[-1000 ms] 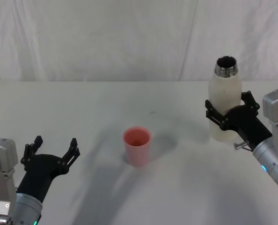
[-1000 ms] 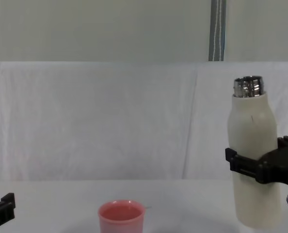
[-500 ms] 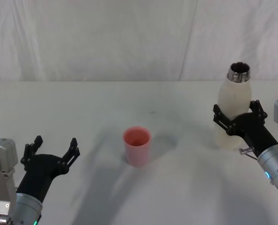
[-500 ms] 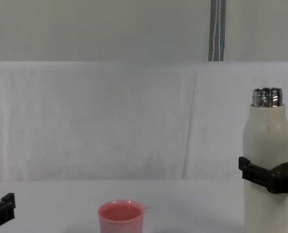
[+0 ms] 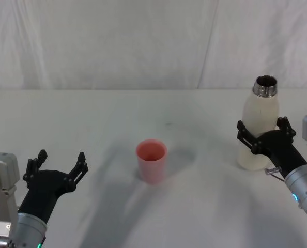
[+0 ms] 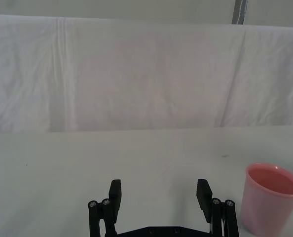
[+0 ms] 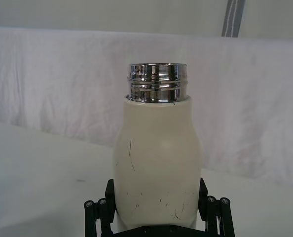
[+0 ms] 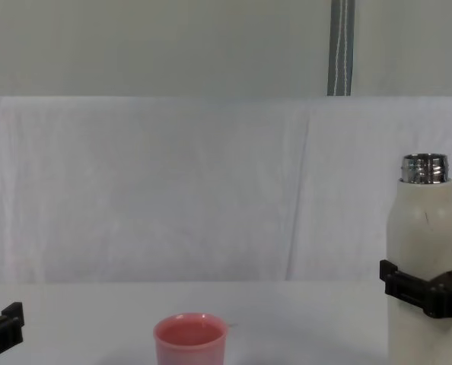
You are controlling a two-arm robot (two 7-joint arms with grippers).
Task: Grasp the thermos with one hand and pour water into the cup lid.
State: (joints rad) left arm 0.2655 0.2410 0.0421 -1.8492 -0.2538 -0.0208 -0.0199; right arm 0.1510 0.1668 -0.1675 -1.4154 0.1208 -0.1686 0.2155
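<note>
Two tools: right tool (image 5: 263,135) clamps the tall cream-white matte thermos (image 5: 259,126) mid-body, upright for control, well right of the small pink plastic cup lid (image 5: 152,160). Left tool (image 5: 58,166) idles open, left of the cup.

A tall cream-white matte thermos (image 5: 258,134) with rounded shoulders and an open, shiny threaded steel neck stands upright on the right of the white table, faint dark scuffs marking its lower body. Well apart to its left, near the centre, a small pink tapered plastic cup lid (image 5: 152,160) sits upright, mouth open.
</note>
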